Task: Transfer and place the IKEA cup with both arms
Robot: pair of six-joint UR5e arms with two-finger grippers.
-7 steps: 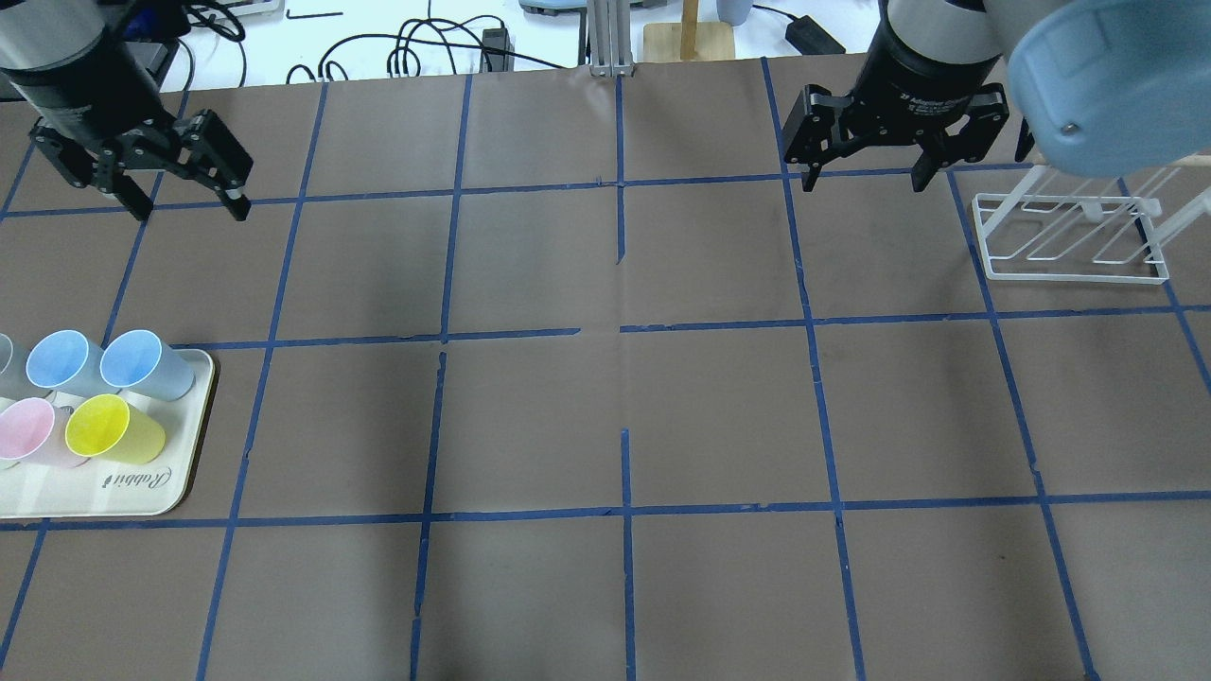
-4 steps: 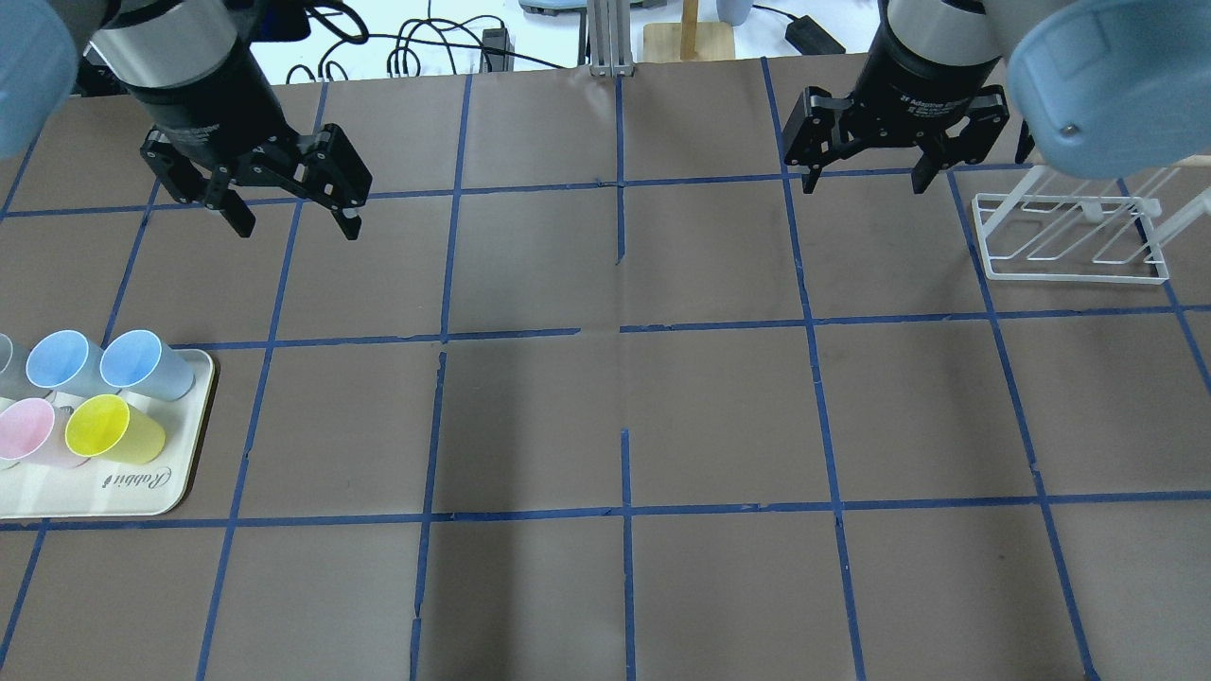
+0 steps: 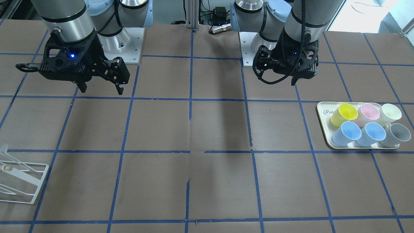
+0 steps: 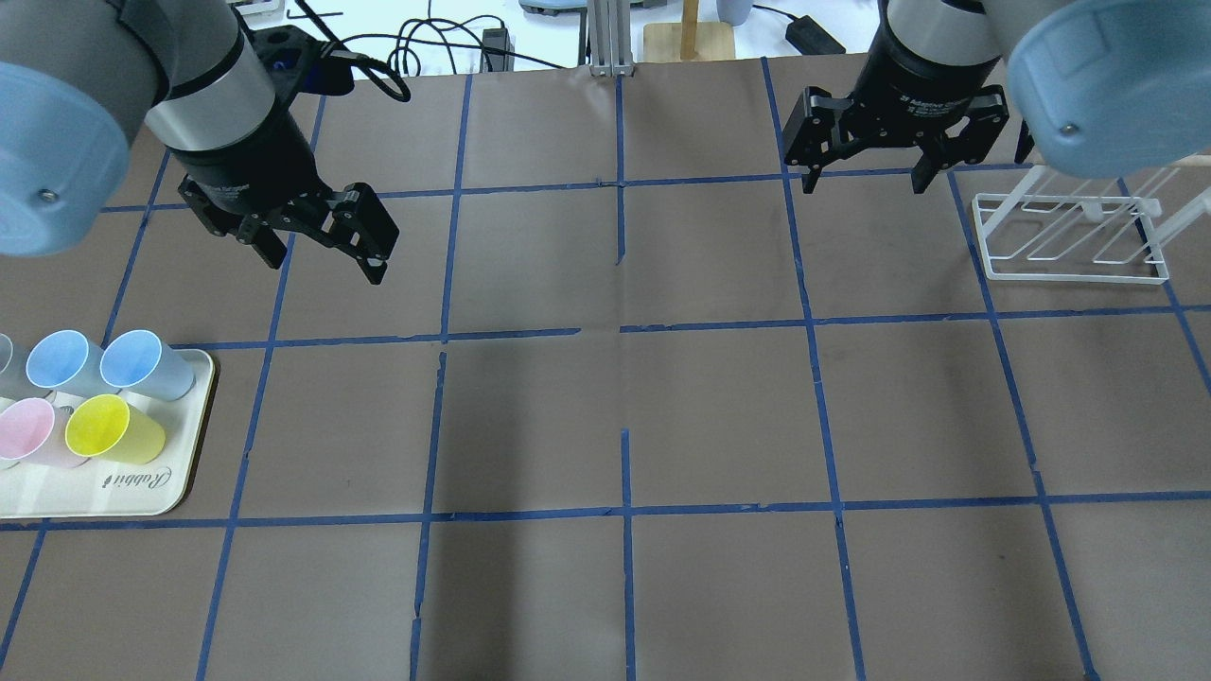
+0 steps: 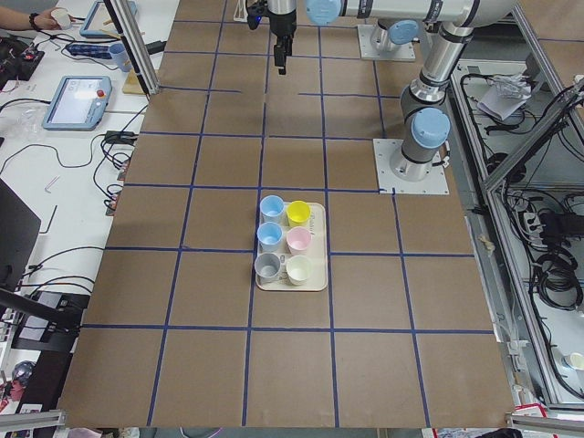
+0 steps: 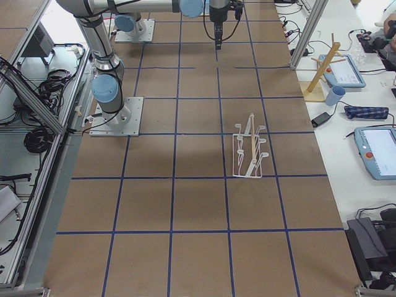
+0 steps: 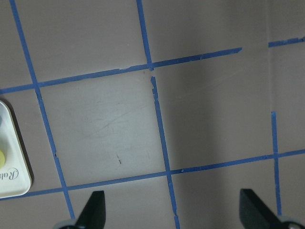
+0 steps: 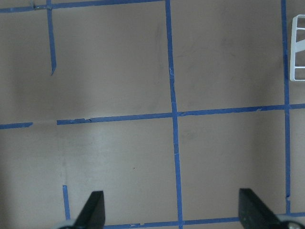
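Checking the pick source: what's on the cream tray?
The tray holds six cups, mouths up, in two rows. One row has the yellow cup, pink cup and cream cup. The other has two light-blue cups and the grey cup. All look empty. The tray floor beneath them is covered.

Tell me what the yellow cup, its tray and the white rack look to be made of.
The yellow cup looks like matte plastic, evenly coloured. The tray seems plastic or melamine: smooth cream, rounded rim, printed lettering. The rack is thin rods, probably white-coated metal wire.
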